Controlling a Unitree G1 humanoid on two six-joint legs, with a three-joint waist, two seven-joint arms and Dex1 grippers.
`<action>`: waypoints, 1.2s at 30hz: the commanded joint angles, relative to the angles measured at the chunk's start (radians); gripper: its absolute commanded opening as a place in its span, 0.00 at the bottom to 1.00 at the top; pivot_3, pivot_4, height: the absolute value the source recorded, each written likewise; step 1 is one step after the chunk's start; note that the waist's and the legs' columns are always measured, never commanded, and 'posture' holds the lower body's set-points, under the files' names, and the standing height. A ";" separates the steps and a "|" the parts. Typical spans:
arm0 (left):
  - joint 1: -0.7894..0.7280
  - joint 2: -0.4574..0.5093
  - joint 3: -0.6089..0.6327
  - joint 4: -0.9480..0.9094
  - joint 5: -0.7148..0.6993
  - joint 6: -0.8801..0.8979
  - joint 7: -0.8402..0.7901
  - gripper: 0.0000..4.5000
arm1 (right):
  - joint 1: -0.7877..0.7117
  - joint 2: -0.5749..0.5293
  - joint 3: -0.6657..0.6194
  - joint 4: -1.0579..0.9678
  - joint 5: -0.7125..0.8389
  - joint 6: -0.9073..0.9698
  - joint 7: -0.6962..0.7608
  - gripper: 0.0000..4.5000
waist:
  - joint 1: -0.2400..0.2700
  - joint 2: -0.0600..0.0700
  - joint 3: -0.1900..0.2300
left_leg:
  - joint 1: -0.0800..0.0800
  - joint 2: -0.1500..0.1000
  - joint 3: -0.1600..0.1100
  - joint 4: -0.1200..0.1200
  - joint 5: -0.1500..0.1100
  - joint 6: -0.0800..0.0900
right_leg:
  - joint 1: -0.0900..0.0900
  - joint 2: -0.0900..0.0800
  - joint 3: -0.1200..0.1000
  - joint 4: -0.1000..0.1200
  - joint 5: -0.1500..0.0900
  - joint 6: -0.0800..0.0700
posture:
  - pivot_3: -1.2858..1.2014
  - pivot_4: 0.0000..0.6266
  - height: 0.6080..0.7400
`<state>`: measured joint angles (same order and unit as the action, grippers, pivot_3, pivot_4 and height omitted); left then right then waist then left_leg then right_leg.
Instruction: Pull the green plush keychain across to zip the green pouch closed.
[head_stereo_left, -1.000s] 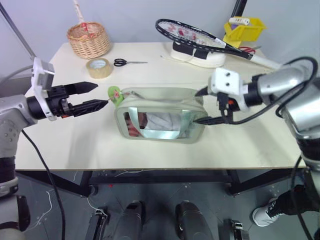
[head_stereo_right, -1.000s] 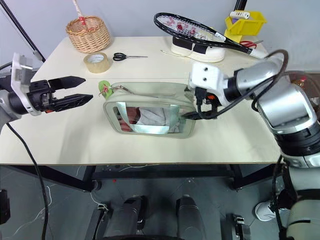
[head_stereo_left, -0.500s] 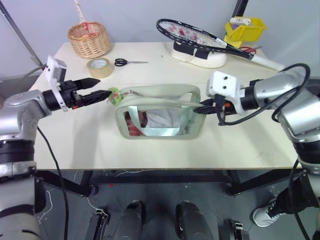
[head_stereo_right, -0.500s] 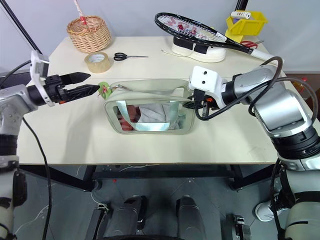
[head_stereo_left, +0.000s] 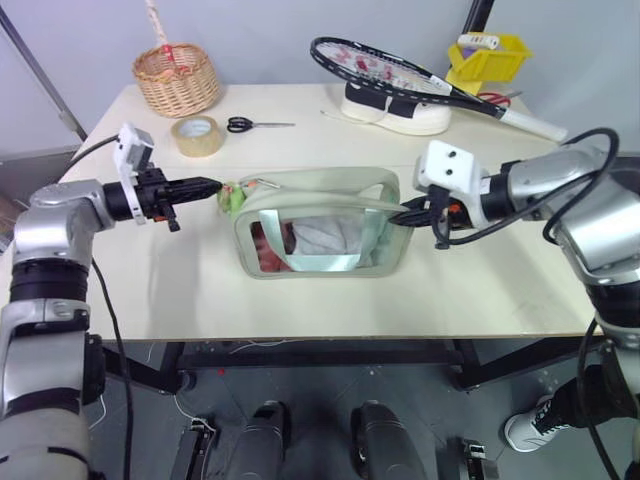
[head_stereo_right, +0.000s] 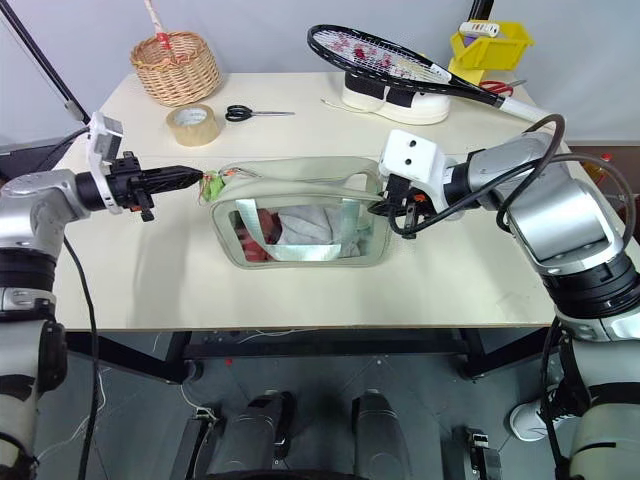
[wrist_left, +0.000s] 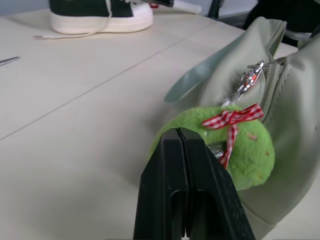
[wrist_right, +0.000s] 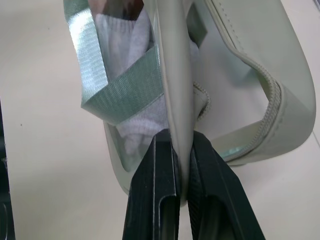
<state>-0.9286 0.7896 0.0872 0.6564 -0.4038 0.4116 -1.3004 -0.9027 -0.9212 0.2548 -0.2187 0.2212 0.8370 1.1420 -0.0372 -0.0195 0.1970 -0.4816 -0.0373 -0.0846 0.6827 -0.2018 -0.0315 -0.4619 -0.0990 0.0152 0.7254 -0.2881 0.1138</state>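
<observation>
The soft, squashy keychain (wrist_left: 235, 145) sits at the pouch's (head_stereo_left: 320, 225) left end with the left gripper (wrist_left: 181, 137) pressed together at its near edge, maybe barely nipping plush, while the right gripper (wrist_right: 182, 145) pinches the floppy rim.

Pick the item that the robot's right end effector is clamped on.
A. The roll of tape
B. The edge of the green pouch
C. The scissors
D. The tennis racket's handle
B. In the right wrist view the right end effector is shut on a thin edge of the green pouch, at the end away from the green plush keychain.
</observation>
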 joint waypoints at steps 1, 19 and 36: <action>-0.093 0.030 0.043 -0.019 -0.026 0.052 -0.006 0.00 | -0.006 0.003 -0.050 -0.036 0.018 0.011 -0.022 0.00 | 0.001 0.000 0.000 | 0.000 0.000 0.000 0.000 0.000 0.000 | 0.000 0.000 0.000 0.000 0.000 0.000 | 0.52 0.24 0.39; -0.035 0.034 -0.068 0.123 0.172 -0.242 -0.106 0.49 | 0.008 0.011 -0.050 -0.063 0.047 0.028 -0.062 0.00 | -0.003 0.000 0.000 | 0.000 0.000 0.000 0.000 0.000 0.000 | 0.000 0.000 0.000 0.000 0.000 0.000 | 0.52 0.24 0.39; -0.078 -0.008 -0.032 0.151 0.162 -0.203 -0.122 0.01 | 0.016 0.009 -0.053 -0.071 0.053 0.048 -0.080 0.00 | -0.006 0.000 0.000 | 0.000 0.000 0.000 0.000 0.000 0.000 | 0.000 0.001 0.000 0.000 0.000 0.001 | 0.52 0.24 0.39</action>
<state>-0.9758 0.7584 0.0228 0.8224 -0.2299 0.2098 -1.4227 -0.8830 -0.9089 0.2443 -0.2548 0.2638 0.8872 1.0703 -0.0432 -0.0196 0.1971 -0.4817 -0.0373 -0.0846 0.6826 -0.2018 -0.0313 -0.4623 -0.0983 0.0150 0.7259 -0.2878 0.1145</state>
